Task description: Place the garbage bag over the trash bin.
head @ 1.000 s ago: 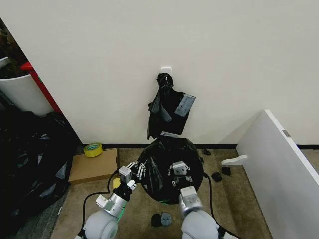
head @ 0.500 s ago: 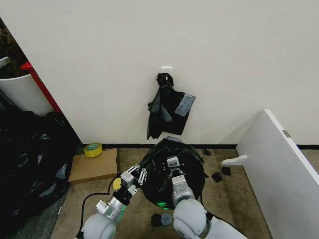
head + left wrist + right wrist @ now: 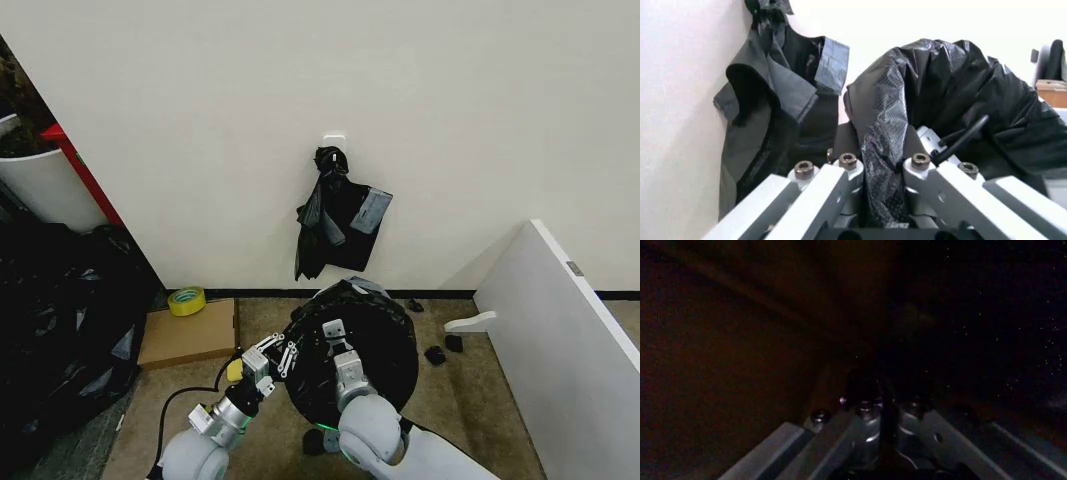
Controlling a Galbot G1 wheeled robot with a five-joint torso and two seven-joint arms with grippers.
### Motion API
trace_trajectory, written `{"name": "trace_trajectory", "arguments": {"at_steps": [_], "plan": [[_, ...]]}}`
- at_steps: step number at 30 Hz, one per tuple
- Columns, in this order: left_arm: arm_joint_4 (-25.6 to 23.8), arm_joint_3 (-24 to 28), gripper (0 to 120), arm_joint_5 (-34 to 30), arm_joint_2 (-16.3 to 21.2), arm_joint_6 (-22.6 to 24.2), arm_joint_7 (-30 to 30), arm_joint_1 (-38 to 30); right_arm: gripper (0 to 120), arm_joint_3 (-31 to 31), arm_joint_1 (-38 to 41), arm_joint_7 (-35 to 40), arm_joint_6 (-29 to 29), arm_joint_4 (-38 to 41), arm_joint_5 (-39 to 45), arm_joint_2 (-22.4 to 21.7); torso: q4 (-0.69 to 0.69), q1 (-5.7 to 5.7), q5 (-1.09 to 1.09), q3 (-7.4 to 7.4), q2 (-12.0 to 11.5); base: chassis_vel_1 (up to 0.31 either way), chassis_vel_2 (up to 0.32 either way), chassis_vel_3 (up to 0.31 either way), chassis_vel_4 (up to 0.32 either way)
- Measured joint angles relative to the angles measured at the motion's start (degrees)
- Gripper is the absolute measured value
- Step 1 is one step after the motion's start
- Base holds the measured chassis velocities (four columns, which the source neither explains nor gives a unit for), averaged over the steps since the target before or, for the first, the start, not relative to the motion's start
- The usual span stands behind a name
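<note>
The thin, glossy, crinkly black plastic garbage bag (image 3: 360, 345) stands ballooned on the brown carpet at the foot of the cream wall, at about six o'clock in the head view; the bin cannot be made out under it. The left gripper (image 3: 276, 353) sits at the bag's nine o'clock edge, its silver fingers (image 3: 840, 172) pinching a gathered fold of the plastic (image 3: 888, 165) between them. The right gripper (image 3: 334, 338) is pushed into the bag's mouth from five o'clock; its wrist view is nearly black, but its fingers are pressed together. At twelve o'clock above the bag, a knotted bunch of black bags with a grey patch (image 3: 335, 215) hangs from a white wall hook (image 3: 334, 139).
</note>
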Motion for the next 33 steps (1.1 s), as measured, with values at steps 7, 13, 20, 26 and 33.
{"name": "trace_trajectory", "arguments": {"at_steps": [7,13,20,26,33], "plan": [[2.2,-0.8,4,0.2,-0.2,-0.3,-1.4,-1.4,0,1.3,-2.6,-2.3,3.0,6.8,0.6,-3.8,0.0,0.0,0.0,0.0,0.0,0.0,0.0,0.0,0.0],[3.2,-0.9,4,0.3,-0.4,-0.6,-1.7,-2.3,0,1.4,-6.9,-2.5,1.2,15.6,6.6,-8.5,-0.01,0.0,0.0,-0.01,0.0,0.0,0.0,0.0,0.0],[2.8,-0.7,4,0.6,-0.6,-0.8,-1.5,-2.4,0,1.9,-8.6,1.7,-11.1,20.7,17.6,-9.3,-0.01,0.0,0.0,-0.01,0.0,0.0,0.0,0.0,0.0],[1.7,-1.0,4,0.6,-0.1,-1.5,-0.4,-1.7,0,0.7,-5.3,6.2,-17.9,16.8,20.3,-6.7,0.0,0.0,0.0,-0.01,0.0,0.0,0.0,0.0,0.0],[0.5,-1.3,4,0.4,0.3,-1.8,0.1,-1.1,0,-0.7,-2.2,10.0,-22.1,12.0,21.2,-4.3,0.0,0.0,0.0,-0.01,0.0,0.0,0.0,0.0,0.0]]}}
